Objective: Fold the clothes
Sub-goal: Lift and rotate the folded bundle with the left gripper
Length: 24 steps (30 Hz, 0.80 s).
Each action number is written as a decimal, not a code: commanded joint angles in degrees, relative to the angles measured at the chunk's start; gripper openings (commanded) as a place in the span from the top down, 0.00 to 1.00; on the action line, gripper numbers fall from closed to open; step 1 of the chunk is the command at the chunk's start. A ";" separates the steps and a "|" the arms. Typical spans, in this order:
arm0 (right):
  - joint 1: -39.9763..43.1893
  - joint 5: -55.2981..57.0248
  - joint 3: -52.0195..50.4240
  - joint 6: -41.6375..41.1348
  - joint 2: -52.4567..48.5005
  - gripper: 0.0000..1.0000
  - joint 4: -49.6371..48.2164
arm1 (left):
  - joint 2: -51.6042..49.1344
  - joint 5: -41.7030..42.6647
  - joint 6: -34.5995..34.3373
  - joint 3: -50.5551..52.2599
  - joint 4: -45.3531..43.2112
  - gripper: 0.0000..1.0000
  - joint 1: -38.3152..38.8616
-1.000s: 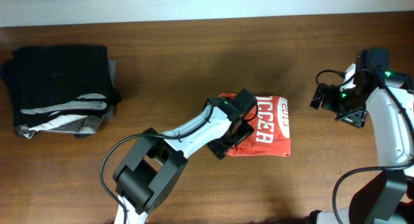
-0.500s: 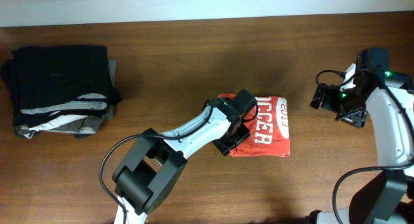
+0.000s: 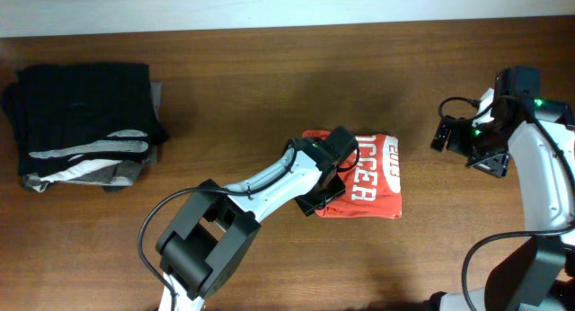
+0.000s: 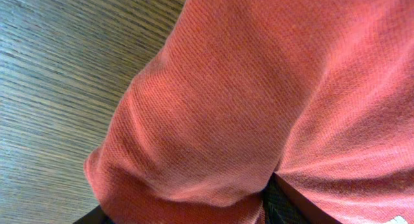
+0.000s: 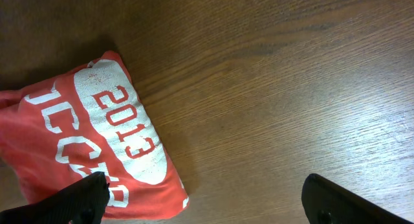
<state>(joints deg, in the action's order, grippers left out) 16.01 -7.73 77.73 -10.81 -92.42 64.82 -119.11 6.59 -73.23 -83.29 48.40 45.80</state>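
Risk of unravelling: the folded orange-red T-shirt (image 3: pixel 373 181) lies well right of the dark pile (image 3: pixel 85 122), left gripper (image 3: pixel 326 185) on its pile-side edge, fingers part open, right gripper (image 3: pixel 445 133) farther right, wide and empty; a one-sided lift could spill layers.

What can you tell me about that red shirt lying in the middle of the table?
The T-shirt is orange-red knit cloth, folded into a compact, puffy rectangle lying flat on the wooden table, near its middle. Large white block lettering, partly hidden, and "2013" show on top. One edge is bunched where the left gripper has its part-open fingers around it; nothing else touches it.
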 commanded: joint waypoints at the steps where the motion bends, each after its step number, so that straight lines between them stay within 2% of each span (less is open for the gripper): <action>1: 0.15 0.72 0.94 -0.63 0.39 0.01 0.11 | -2.84 -4.46 0.87 2.99 0.61 0.45 -0.20; 5: 0.15 0.72 0.94 -0.63 0.39 0.01 0.11 | -2.93 -3.28 0.85 3.06 -0.68 0.45 -0.20; 7: 0.15 0.72 0.94 -0.63 0.39 0.01 0.11 | -2.93 -2.95 0.85 3.06 -1.11 0.51 -0.20; 10: 0.15 0.72 0.94 -0.63 0.39 0.01 0.11 | -2.93 -2.97 0.85 3.06 -1.31 0.73 -0.20; 15: 0.15 0.72 0.94 -0.63 0.39 0.01 0.11 | -2.93 -3.56 0.87 3.06 -1.31 0.79 -0.20; 19: 0.15 0.72 0.94 -0.63 0.39 0.01 0.11 | -2.93 -5.60 0.90 3.06 -1.31 0.95 -0.20; 21: 0.15 0.72 0.94 -0.63 0.39 0.01 0.11 | -2.93 -8.37 2.99 3.06 -1.60 0.99 -0.20; 24: 0.15 0.72 0.94 -0.63 0.39 0.01 0.11 | -2.93 -12.66 10.32 3.02 -3.15 0.99 -0.59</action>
<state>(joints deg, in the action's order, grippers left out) 16.01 -7.73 77.73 -10.76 -92.42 64.79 -119.02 4.99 -69.63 -82.91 45.74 46.33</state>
